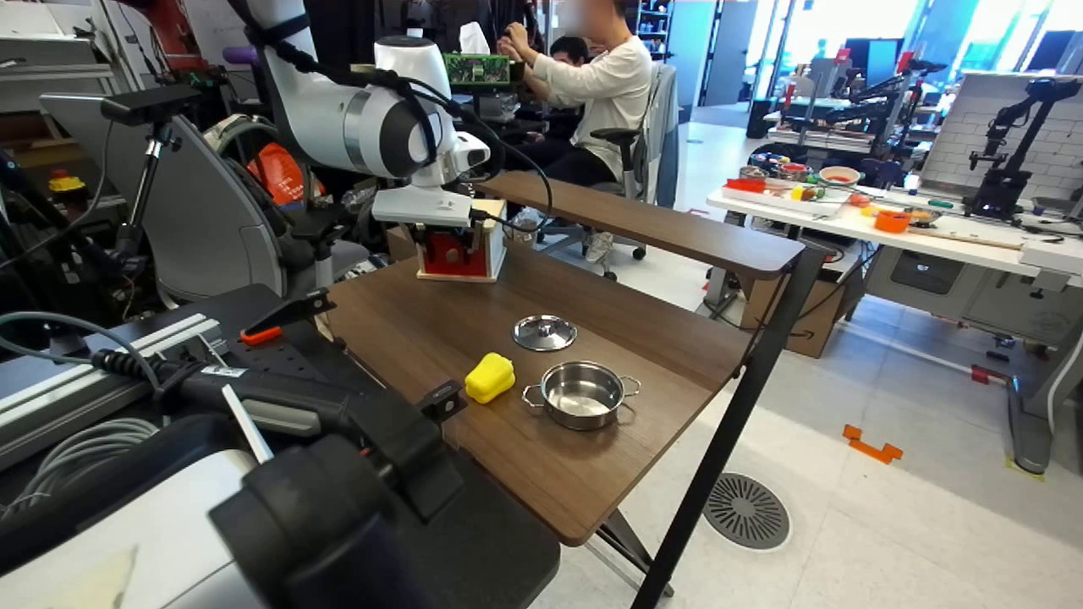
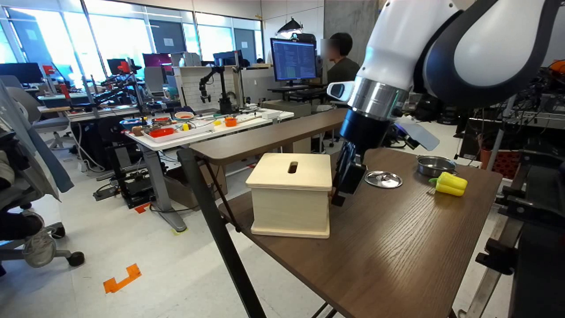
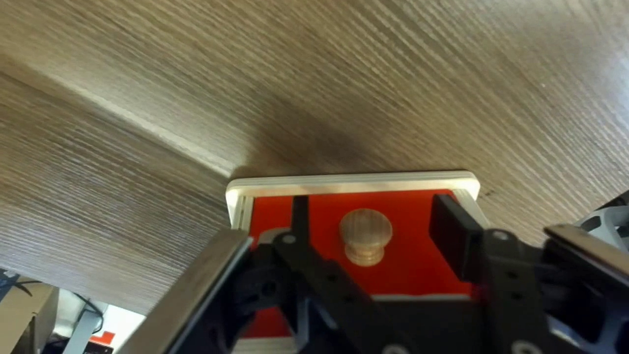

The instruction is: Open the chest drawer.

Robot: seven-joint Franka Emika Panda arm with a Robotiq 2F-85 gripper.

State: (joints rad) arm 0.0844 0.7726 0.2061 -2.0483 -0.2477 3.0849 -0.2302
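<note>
The chest is a small pale wooden box with a slot in its lid; its front faces away in this exterior view. In the other angle its red drawer front shows under my gripper. In the wrist view the red drawer front sits inside the pale frame and looks shut. A round wooden knob stands out from it. My gripper is open, with one black finger on each side of the knob, apart from it. My gripper is low beside the chest's front. The lower part of the front is hidden by the fingers.
A metal pot, its lid and a yellow pepper lie on the brown table. A raised brown shelf runs along one table side. The chest stands near the table's edge.
</note>
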